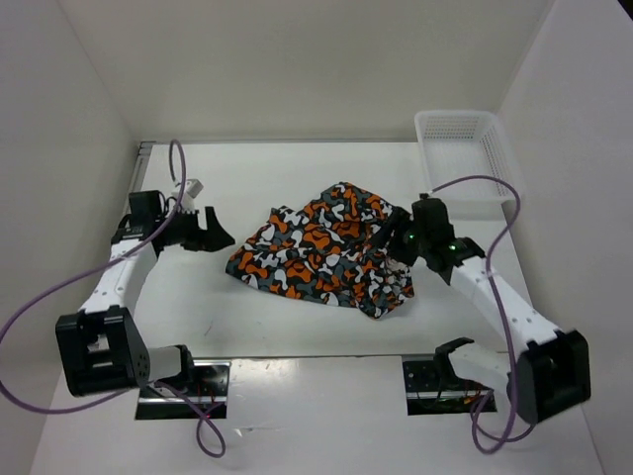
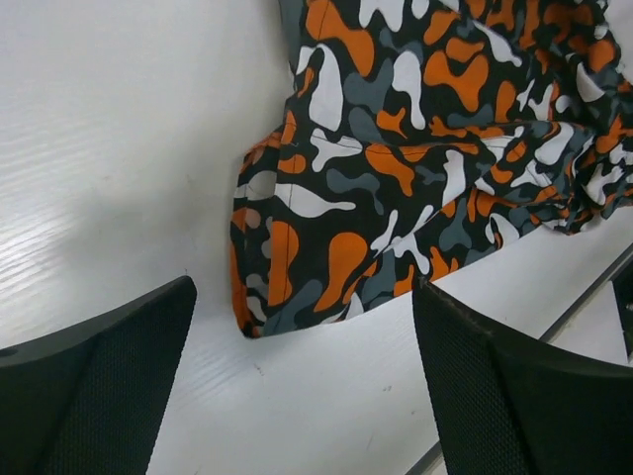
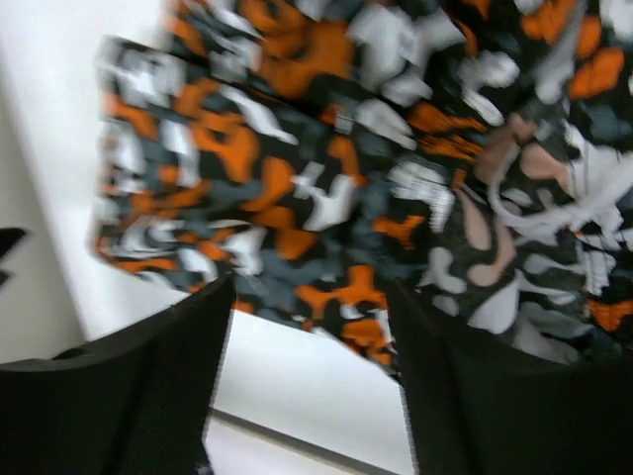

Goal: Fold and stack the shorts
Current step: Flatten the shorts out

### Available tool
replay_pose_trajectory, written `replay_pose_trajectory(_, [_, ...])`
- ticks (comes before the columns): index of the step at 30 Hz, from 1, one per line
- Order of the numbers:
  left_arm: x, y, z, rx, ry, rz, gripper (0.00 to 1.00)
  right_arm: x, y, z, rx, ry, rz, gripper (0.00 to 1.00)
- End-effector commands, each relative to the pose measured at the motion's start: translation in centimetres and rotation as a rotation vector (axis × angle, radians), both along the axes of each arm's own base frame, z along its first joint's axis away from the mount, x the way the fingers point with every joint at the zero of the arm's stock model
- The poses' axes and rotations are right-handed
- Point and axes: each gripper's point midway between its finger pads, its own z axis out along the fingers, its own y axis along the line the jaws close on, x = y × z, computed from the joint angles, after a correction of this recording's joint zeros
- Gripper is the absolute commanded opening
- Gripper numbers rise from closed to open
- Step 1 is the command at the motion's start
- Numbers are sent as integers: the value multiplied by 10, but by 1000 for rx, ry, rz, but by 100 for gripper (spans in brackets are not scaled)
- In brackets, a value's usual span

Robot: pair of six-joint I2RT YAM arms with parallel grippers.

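Hovering my left claw (image 1: 216, 234) just off the left edge of the shorts (image 1: 321, 255), I hold its fingers (image 2: 99, 396) spread wide. Nothing is gripped between them. Ahead of this claw, a corner of the camouflage cloth reaches in towards the gap between my fingertips and lies flat on the white table (image 1: 237, 178). A crease runs across the cloth a little further out. Bare table shows to the left of that corner and under my fingers.

My right claw (image 1: 393, 237) sits at the opposite edge of the shorts, so the garment lies between my two claws. It is a rumpled, uneven heap rather than a neat fold. The view from this wrist is smeared. Even so, I can see both black fingers (image 3: 148, 386) set apart, with orange, grey, black and white blotches filling nearly everything ahead of them. The cloth is paler off to this claw's right. A strip of white table shows directly below the gap between the fingers. The jaws are spread and not pinching anything I can make out. I cannot tell whether the fingertips touch the cloth or hang just above it.

Beyond my right claw, apart from the shorts, the white mesh basket (image 1: 455, 119) stands in the table's far corner.
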Motion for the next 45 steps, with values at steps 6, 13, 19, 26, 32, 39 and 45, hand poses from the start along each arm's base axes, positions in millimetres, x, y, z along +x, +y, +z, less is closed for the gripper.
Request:
replay_pose_trajectory(6, [22, -34, -62, 23, 123, -109, 100, 13, -1, -38, -124, 86, 3, 78])
replay_pose_trajectory(13, [47, -56, -67, 36, 83, -174, 100, -2, 3, -65, -103, 142, 22, 69])
replay_pose_trajectory(19, [76, -67, -57, 30, 42, -202, 95, -4, 27, -54, -83, 109, 95, 5])
replay_pose_trajectory(26, [92, -73, -54, 21, 21, -220, 89, -23, 9, -14, -62, 12, 39, 0])
replay_pose_trajectory(32, [112, -102, -62, 29, 27, -282, 79, -30, 7, -8, -29, 0, 16, 0])
replay_pose_trajectory(39, [120, -110, -73, 71, 38, -277, 89, -30, 7, -8, -29, 0, 16, 0])
replay_pose_trajectory(45, [119, -107, -73, 82, 55, -268, 86, -32, 8, -12, -27, 11, 24, 0])
